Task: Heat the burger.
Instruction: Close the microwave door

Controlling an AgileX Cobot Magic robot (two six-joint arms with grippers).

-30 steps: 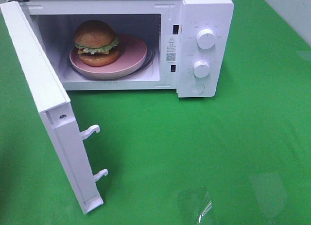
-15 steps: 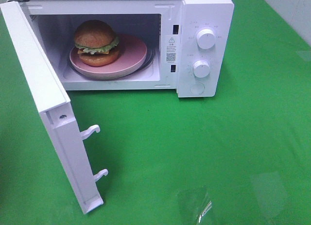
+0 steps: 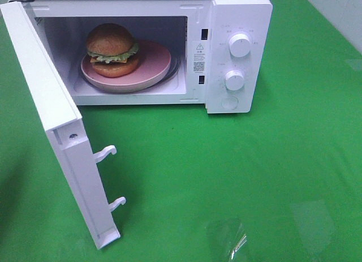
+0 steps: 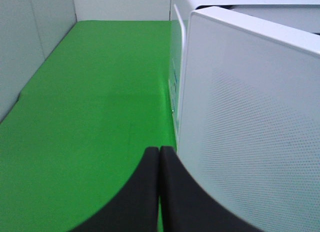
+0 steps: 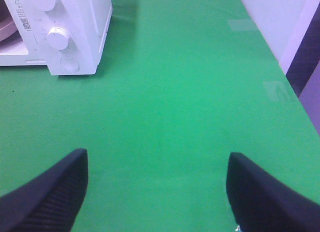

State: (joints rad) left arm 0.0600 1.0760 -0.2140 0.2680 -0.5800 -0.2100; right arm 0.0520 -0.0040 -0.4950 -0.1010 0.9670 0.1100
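Burger (image 3: 112, 50) sits on the pink plate (image 3: 153, 67) inside the white microwave (image 3: 243, 13), toward the left of the cavity — door (image 3: 54, 103) swung wide open. Upper dial (image 3: 240, 45) and lower dial (image 3: 234, 80) on the control panel. Left tool (image 4: 159, 159): fingers pressed together, nothing between them, just beside the door's outer face. Right tool (image 5: 157, 164): fingers wide apart, nothing between them, over the green bench (image 3: 266, 171) — apart from the microwave's panel side.

Bright green table covering (image 3: 271, 160), pale grey wall panels (image 4: 35, 46) along its edge, soft glare patch (image 3: 226, 239)
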